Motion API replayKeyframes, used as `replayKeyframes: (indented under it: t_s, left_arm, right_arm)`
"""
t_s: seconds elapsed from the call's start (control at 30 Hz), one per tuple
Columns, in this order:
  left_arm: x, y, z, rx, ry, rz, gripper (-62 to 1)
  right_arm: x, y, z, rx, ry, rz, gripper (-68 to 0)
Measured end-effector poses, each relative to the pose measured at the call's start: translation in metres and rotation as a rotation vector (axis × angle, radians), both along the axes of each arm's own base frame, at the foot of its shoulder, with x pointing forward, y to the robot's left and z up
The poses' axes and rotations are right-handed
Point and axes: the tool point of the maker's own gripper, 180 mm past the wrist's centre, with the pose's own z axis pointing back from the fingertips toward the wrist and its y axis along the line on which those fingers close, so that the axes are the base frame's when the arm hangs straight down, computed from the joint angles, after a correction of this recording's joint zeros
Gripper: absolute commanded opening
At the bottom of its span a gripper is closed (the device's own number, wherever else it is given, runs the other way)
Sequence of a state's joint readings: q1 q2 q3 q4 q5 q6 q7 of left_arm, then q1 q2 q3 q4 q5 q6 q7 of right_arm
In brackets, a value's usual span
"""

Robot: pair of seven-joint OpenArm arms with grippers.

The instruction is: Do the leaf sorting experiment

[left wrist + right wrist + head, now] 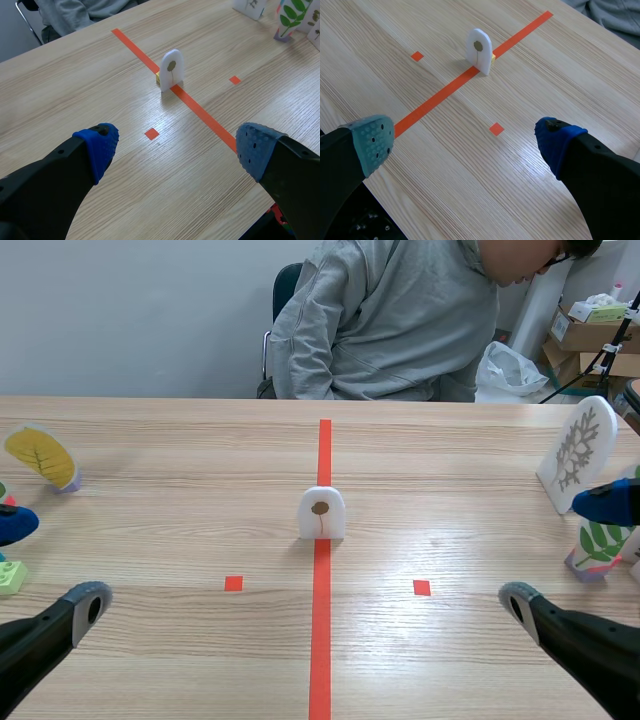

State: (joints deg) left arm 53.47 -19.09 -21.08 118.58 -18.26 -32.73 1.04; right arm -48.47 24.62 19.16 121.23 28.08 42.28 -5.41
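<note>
1. A yellow leaf card [40, 455] is standing near the left edge of the desk [180, 490], and a pale green block [10, 577] is lying closer to the front left corner.
2. The left gripper [177, 150] is hovering over the desk's front left part, its fingers partly open and gripping nothing.
3. A white arched card [322, 512] bearing a brown leaf is standing upright on the orange-red line [320, 640] at the desk's middle. A person [390, 320] is sitting behind the far edge.
4. The right gripper [464, 142] is hovering over the front right part, likewise released and empty.
5. By the right edge a white leaf card [578, 452] is standing, with a green leaf card [597, 545] standing just in front of it.
</note>
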Motion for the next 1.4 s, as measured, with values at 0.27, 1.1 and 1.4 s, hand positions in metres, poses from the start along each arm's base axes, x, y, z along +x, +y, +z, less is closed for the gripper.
replayKeyframes:
  t_s: [0.27, 1.1, 1.4]
  left_arm:
    - [0.014, 0.006, -0.01, 0.056, -0.031, -0.003, -10.1]
    - [0.176, -0.073, -0.152, 0.174, 0.086, -0.236, -10.1]
    - [0.177, -0.138, -0.159, 0.146, 0.089, -0.323, -10.1]
  right_arm:
    - [0.0, 0.0, 0.0, 0.0, 0.0, 0.0, -10.2]
    - [0.0, 0.0, 0.0, 0.0, 0.0, 0.0, -10.2]
    - [0.0, 0.0, 0.0, 0.0, 0.0, 0.0, -10.2]
